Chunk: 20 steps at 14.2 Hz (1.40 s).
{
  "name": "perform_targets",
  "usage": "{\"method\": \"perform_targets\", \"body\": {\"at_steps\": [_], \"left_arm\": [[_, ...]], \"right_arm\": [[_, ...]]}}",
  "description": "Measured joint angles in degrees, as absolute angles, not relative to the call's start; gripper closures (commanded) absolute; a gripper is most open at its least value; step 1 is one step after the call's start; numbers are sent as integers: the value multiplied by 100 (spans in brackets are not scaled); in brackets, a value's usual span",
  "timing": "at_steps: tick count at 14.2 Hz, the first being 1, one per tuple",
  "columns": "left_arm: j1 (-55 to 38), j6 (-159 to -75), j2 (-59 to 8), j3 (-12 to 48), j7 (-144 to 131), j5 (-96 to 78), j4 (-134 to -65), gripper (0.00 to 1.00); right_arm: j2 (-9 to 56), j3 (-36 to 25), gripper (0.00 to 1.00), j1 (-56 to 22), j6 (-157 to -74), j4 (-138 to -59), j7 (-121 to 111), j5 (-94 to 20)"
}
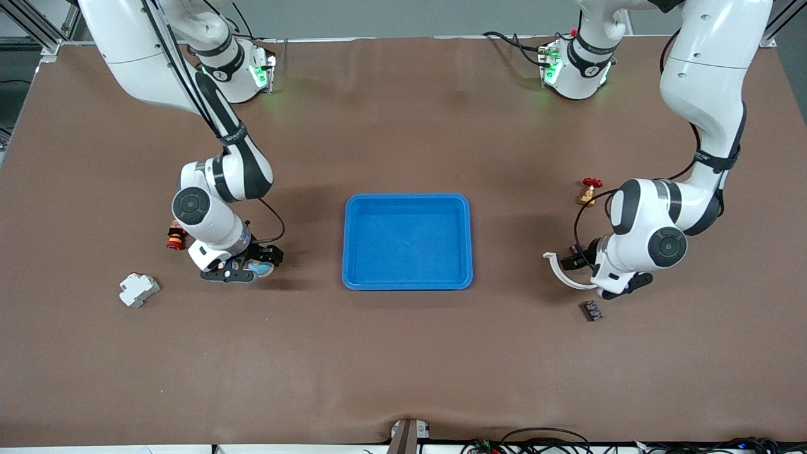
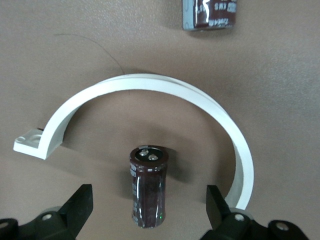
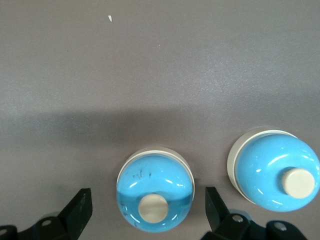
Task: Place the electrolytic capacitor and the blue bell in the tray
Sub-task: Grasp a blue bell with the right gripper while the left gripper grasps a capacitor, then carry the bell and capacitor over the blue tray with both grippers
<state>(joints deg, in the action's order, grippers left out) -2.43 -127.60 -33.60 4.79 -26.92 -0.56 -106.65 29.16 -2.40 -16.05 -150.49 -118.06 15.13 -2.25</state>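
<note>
The bright-blue tray (image 1: 408, 198) lies mid-table and holds nothing. My left gripper (image 1: 596, 272) is low at the left arm's end, open. Its fingers (image 2: 82, 200) stand on either side of a dark brown electrolytic capacitor (image 2: 148, 187) without touching it. A second capacitor (image 1: 592, 310) lies nearer the front camera and also shows in the left wrist view (image 2: 210, 15). My right gripper (image 1: 249, 265) is low at the right arm's end, open astride a blue bell (image 3: 155, 192), also seen in the front view (image 1: 260, 269). Another blue bell (image 3: 274, 172) sits beside it.
A white half-ring clamp (image 1: 561, 271) curves round the capacitor under my left gripper, as the left wrist view (image 2: 150, 85) shows. A brass valve with a red handle (image 1: 589, 191) stands by the left arm. A white breaker block (image 1: 139, 290) and a red-yellow part (image 1: 176, 236) lie near the right gripper.
</note>
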Motion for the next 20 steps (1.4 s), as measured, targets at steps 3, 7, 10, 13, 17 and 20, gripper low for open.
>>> {"method": "perform_targets", "body": {"at_steps": [3, 7, 10, 13, 17, 20], "left_arm": [[-250, -12761, -3382, 479, -2693, -56, -10665, 38], [-250, -12763, -3384, 479, -2695, -56, -10659, 82], [-249, -12772, -3384, 479, -2800, -56, -10641, 99], [-249, -12796, -3383, 480, -3005, -56, -10590, 100], [-251, -12299, -3230, 494, -3120, -57, -10252, 100], [-353, -10967, -2955, 653, -3879, -57, -9621, 100]], "right_arm": [[2942, -240, 0, -1605, -15121, -11821, 1513, -225], [3003, -240, 0, -1605, -15176, -11821, 1513, -225], [3015, -241, 70, -1604, -15193, -11821, 1513, -225], [3015, -241, 100, -1604, -15192, -11821, 1513, -225], [2968, -245, 100, -1601, -14984, -11763, 1513, -225], [2706, -276, 100, -1437, -13922, -11385, 1326, -224]]}}
